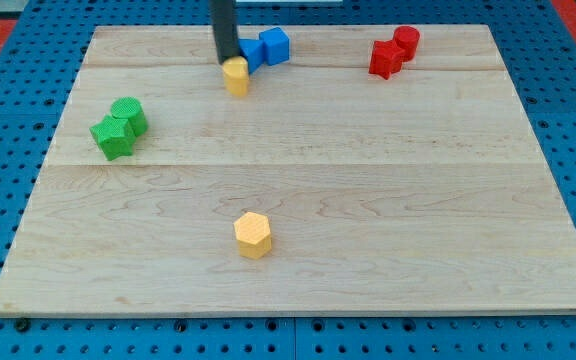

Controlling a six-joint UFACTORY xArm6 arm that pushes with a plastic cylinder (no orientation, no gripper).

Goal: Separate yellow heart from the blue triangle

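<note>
The rod, which grasps nothing, sets its tip (227, 62) between yellow heart (236, 76) just below and blue triangle (252, 55) immediately right, seemingly wedging them apart.

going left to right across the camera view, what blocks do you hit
green blocks → yellow heart with my tip at its top-left edge → yellow hexagon → blue cube → red blocks

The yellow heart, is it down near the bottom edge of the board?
No, the yellow heart sits near the view's top, beside the blue triangle, at my tip.
</note>
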